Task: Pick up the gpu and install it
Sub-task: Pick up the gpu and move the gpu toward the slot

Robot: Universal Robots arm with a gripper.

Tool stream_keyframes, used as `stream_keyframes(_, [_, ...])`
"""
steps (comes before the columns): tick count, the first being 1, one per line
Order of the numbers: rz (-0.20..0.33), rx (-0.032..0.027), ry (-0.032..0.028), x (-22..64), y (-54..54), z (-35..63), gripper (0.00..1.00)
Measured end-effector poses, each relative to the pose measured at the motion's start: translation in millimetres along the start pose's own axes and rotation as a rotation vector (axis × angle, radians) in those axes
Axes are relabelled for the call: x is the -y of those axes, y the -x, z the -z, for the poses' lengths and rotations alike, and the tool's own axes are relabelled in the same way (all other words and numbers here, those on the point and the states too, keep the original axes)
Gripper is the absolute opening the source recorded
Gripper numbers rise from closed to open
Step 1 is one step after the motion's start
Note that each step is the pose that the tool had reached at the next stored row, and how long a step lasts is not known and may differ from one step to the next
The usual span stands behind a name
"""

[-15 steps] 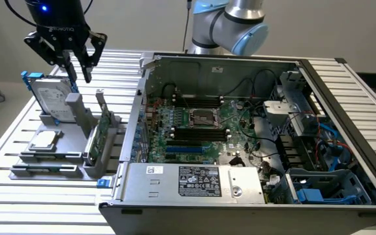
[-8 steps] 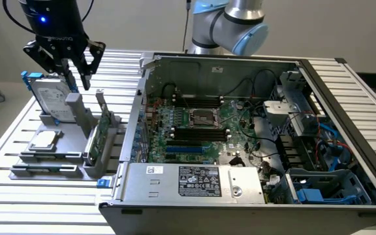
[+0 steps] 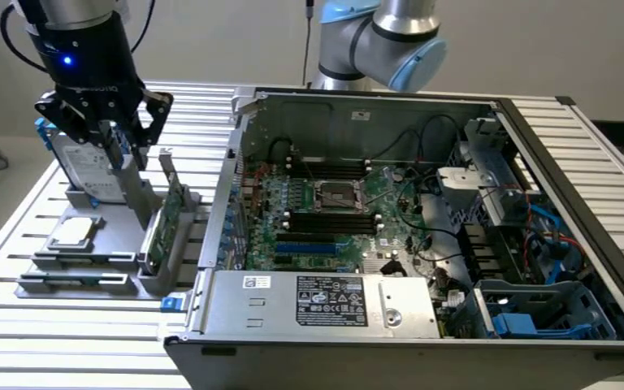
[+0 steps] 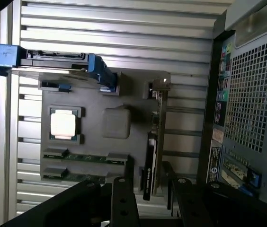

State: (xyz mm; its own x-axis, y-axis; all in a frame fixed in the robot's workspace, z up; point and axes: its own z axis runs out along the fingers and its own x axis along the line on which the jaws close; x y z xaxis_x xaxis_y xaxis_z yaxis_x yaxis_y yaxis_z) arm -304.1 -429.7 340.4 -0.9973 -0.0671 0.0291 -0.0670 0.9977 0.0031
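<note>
The gpu (image 3: 166, 221) stands on edge in a slot of the grey parts holder (image 3: 84, 284), green board facing the exterior view's right. In the wrist view the gpu (image 4: 153, 156) appears edge-on, with its black shroud and silver end bracket (image 4: 160, 85). My gripper (image 3: 127, 150) hangs open above the holder, a little toward the exterior view's left of the card and not touching it. Its two black fingers (image 4: 123, 201) stand apart, and the card's near end lies in line with the gap of the gripper (image 4: 147, 189), with nothing held.
A silver hard drive (image 3: 74, 154) in a blue frame, a square CPU (image 3: 74, 231) and memory sticks (image 3: 74, 280) share the holder. The open computer case (image 3: 572, 325) lies at the exterior view's right, showing its motherboard (image 3: 334, 203) with a blue slot (image 3: 301, 244). All of it rests on a ribbed aluminium table (image 3: 62, 341).
</note>
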Motion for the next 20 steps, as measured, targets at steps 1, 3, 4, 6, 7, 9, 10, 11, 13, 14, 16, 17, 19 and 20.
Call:
stream_keyframes(1, [0.0,0.0001,0.0,1.3,0.1,-1.8,0.36])
stream_keyframes(3, [0.0,-0.0002,-0.0001,3.2,0.7,-5.4,0.36])
stream_keyframes(4, [0.0,-0.0002,-0.0002,3.7,1.2,-7.2,0.36])
stream_keyframes(6, [0.0,0.0,-0.0001,4.4,2.8,-10.8,0.36])
stream_keyframes(7, [0.0,-0.0002,-0.0002,4.7,3.8,-12.6,0.36])
stream_keyframes(9, [0.0,-0.0002,-0.0006,5.0,6.2,-16.1,0.36])
stream_keyframes(10, [0.0,-0.0001,-0.0008,5.2,7.1,-17.9,0.36])
stream_keyframes(11, [0.0,-0.0002,-0.0009,5.5,7.7,-19.8,0.36])
stream_keyframes(13, [0.0,-0.0001,-0.001,6.0,8.5,-23.4,0.36])
stream_keyframes(14, [0.0,-0.0001,-0.001,6.2,8.8,-25.2,0.36])
stream_keyframes(16, [0.0,-0.0002,-0.0011,6.5,9.3,-28.7,0.36])
stream_keyframes(17, [0.0,-0.0001,-0.001,6.7,9.6,-30.5,0.36])
stream_keyframes(19, [0.0,-0.0001,-0.001,7.0,10.0,-34.3,0.36])
stream_keyframes(20, [0.0,-0.0002,-0.0011,7.2,10.3,-36.1,0.36])
